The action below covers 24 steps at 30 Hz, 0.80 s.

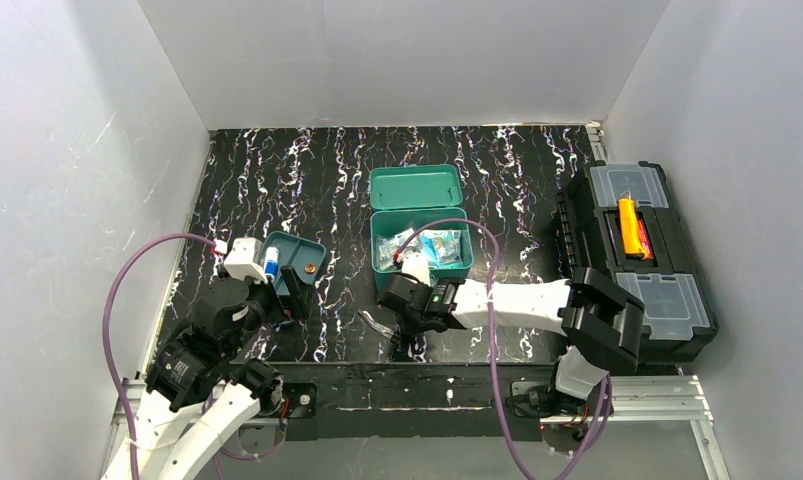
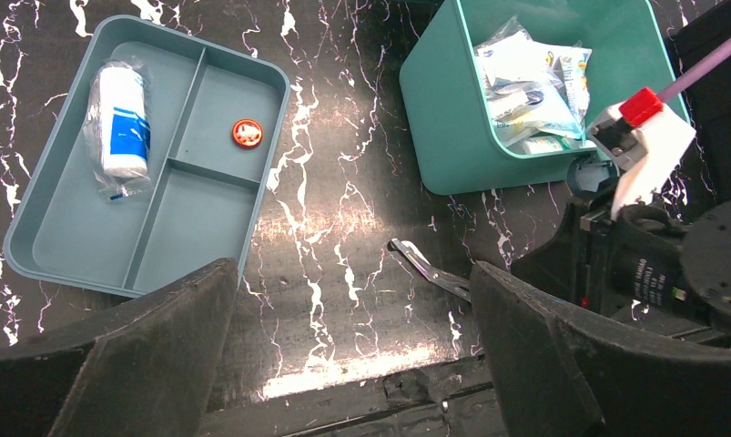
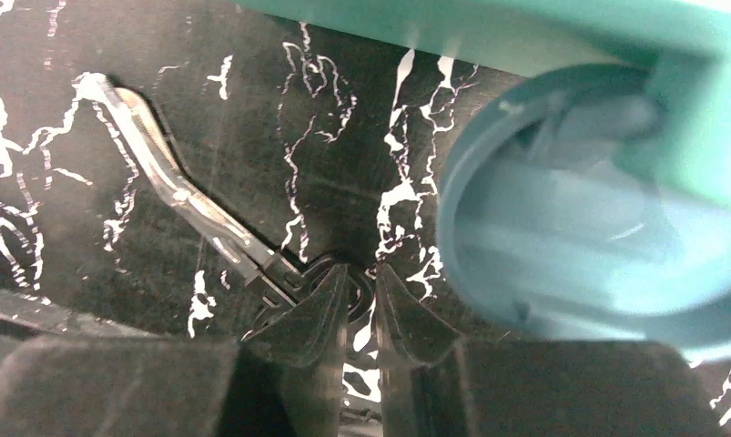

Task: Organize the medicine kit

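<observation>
- Working claw, the right gripper [image 3: 361, 275]: fingers drawn almost together with a thin slit between them, tips down at the black, white-veined marble-pattern tabletop [image 1: 327, 180].
- At those tips: one end of a slim pair of metal scissors meets one finger. The rest lies flat, running away from the claw. I cannot tell whether it is pinched or only touched.
- Close beside this claw, on the side away from the arm bases: the small teal-green rectangular plastic medicine kit [image 2: 443, 127]. Its hinged lid [image 1: 415, 187] is thrown back and crinkled white-and-blue sachet packets [image 2: 530, 82] are heaped inside. A blurred teal round part [image 3: 571, 218] under its edge is probably the latch.
- The left gripper [image 2: 352, 282]: fingers spread wide, holding nothing, hovering above the tabletop.
- Ahead of this claw, to one side: the darker blue-teal divided plastic inner tray [image 2: 193, 218], out of the kit and well apart from it. It holds a wrapped white bandage roll [image 2: 120, 118] in the long compartment and a small orange-red disc [image 2: 247, 133] in another.
- Far past the right arm: a large black plastic toolbox [image 1: 689, 318] with clear lids.
- Step in hand, as I read it: picking the loose tool off the tabletop — destination is a tray compartment or the kit.
- Next move calls for a confirmed pinch on a thin, flat piece, then a straight lift clear of the kit wall.
</observation>
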Available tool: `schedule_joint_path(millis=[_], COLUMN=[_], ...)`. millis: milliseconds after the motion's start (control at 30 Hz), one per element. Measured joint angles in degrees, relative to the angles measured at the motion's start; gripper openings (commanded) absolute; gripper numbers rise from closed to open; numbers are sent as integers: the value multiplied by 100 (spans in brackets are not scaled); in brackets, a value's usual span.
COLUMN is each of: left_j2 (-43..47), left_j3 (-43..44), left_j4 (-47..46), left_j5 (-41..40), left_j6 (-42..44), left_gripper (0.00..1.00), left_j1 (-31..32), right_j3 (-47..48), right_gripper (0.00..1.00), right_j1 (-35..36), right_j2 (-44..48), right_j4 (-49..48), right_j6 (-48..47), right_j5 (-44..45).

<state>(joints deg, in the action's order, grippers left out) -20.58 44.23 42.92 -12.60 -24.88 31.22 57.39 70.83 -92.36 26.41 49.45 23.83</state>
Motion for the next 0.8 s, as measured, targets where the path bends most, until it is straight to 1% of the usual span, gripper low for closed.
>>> schedule_joint_path(millis=[300, 433, 800], left_j2=[0, 0, 0], left_j3=[0, 0, 0], left_j4=[-2, -2, 0], left_j5=[0, 0, 0], left_j6=[0, 0, 2], left_gripper=[100, 100, 99], left_j1=[0, 0, 0], right_j3=[22, 22, -179], right_gripper=[10, 1, 1], right_j1=[-57, -59, -7], right_j2=[-332, -387, -354], right_j4=[-2, -66, -420], right_j6=[107, 127, -9], right_j5=[83, 85, -129])
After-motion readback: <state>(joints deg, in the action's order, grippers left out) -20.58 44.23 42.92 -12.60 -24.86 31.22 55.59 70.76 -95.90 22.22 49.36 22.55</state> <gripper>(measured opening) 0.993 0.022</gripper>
